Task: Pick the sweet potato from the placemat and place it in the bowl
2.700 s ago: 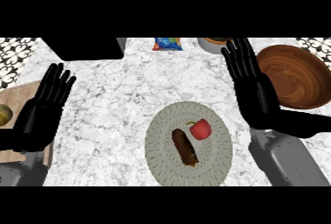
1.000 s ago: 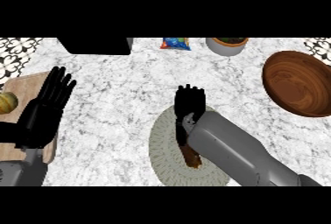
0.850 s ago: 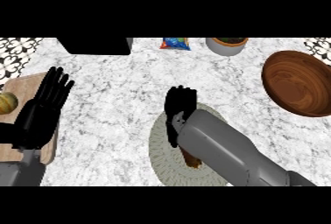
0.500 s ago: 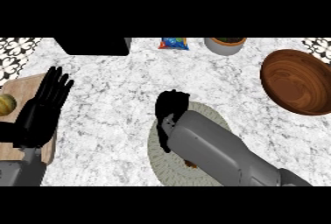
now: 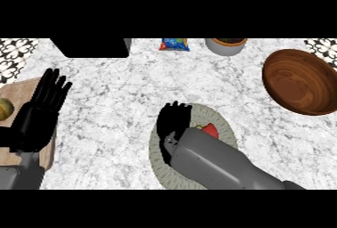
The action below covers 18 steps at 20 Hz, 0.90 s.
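Black right hand (image 5: 173, 122), finger state not discernible, lowered over round grey-green placemat (image 5: 223, 122), sweet potato hidden beneath; long body to be enclosed before carriage to brown wooden bowl (image 5: 299, 82) at two o'clock.

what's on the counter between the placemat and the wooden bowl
In the head view, nothing: only bare marble counter separates the placemat from the wooden bowl.
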Motion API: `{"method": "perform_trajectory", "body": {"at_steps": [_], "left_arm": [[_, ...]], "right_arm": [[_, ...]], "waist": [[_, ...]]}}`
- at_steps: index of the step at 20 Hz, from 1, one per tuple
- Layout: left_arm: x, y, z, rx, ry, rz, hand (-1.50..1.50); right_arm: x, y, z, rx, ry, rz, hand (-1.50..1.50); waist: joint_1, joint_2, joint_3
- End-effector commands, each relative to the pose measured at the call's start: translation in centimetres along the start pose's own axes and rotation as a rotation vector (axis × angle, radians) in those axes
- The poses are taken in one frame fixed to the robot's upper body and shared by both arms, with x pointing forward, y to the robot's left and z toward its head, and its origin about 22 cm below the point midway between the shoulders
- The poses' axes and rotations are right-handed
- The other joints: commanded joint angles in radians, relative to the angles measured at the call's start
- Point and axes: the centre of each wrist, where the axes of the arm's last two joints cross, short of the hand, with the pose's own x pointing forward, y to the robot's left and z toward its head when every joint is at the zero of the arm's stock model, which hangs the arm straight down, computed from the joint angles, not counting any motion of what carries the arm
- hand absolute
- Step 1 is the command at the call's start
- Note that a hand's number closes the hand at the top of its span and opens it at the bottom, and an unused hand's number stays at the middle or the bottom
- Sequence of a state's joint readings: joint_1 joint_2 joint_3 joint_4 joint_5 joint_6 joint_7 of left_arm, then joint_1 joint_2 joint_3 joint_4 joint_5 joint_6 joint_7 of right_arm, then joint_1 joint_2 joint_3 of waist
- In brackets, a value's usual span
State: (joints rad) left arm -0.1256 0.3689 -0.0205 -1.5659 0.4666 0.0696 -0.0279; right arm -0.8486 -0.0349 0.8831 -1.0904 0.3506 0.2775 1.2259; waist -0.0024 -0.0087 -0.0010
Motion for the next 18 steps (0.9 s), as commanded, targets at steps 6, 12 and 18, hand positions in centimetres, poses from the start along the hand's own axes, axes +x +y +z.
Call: {"method": "perform_trajectory", "body": {"at_steps": [6, 12, 18], "left_arm": [[0.7, 1.8, 0.4, 0.03, -0.005, -0.024, 0.0], [0.4, 0.4, 0.2, 0.011, 0.004, -0.004, 0.0], [-2.0, -0.3, 0.6, -0.005, 0.001, -0.009, 0.0]], "right_arm": [[-0.8, 3.8, 1.7, -0.072, 0.154, 0.057, -1.5], [-0.8, 4.1, 0.2, -0.053, 0.159, 0.073, -1.5], [-1.3, 5.3, -0.9, -0.029, 0.184, 0.101, -1.5]], "waist": [[-0.011, 0.002, 0.001], [0.0, 0.006, 0.001], [-0.002, 0.008, 0.0]]}}
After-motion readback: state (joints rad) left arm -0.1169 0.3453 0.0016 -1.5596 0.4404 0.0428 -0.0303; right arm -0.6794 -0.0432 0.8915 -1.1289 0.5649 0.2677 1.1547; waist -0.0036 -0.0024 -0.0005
